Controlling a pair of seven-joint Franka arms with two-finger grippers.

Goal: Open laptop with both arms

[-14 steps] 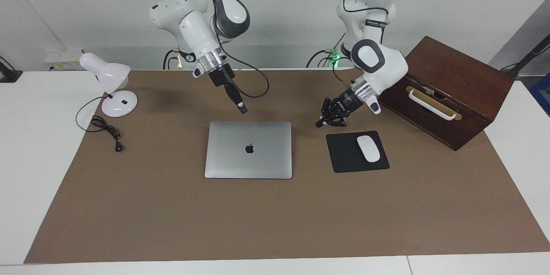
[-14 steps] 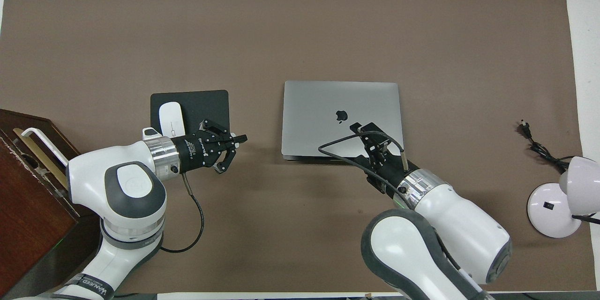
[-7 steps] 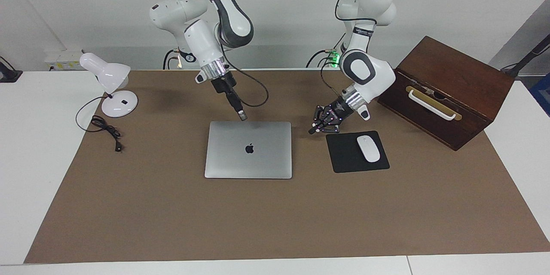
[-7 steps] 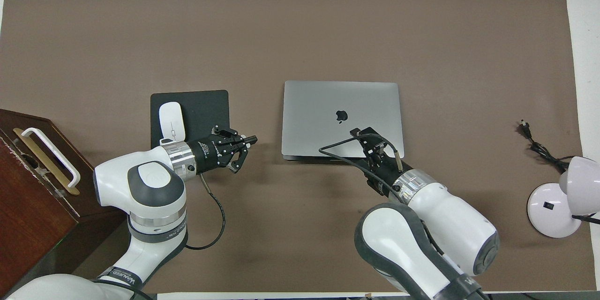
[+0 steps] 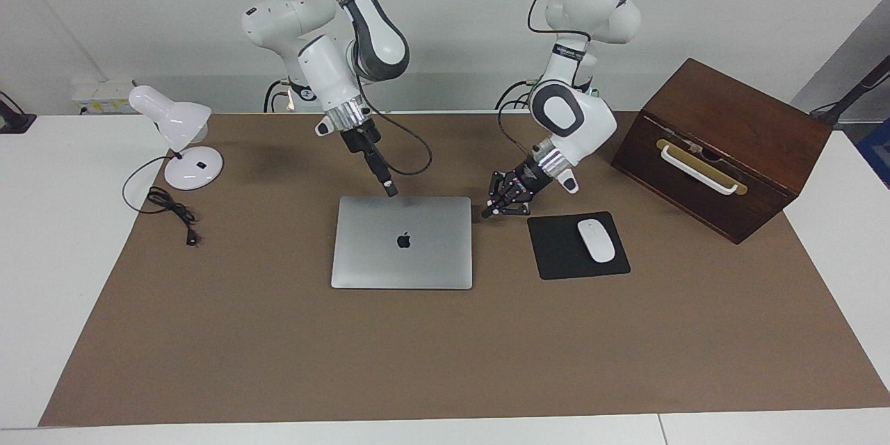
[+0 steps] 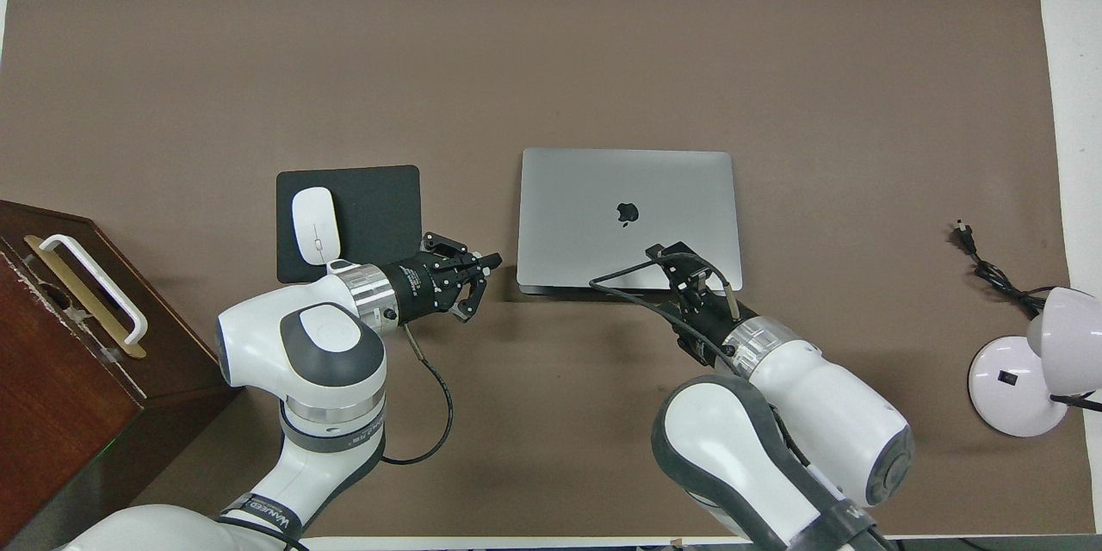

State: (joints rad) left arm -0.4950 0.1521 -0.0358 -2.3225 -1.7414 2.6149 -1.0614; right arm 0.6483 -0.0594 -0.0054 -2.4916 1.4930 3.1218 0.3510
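Hovering at closed laptop edges — left jaws together, right jaws unreadable.

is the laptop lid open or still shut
Shut. The laptop lies flat on the brown mat, its lid with the apple logo facing up, and no keyboard or screen shows in either view.

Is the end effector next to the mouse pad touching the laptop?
Apart. In the overhead view a strip of brown mat shows between the left end effector and the laptop.

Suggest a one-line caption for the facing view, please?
Closed laptop on the brown mat; right gripper poised over its robot-side edge, shut left gripper low beside its corner.
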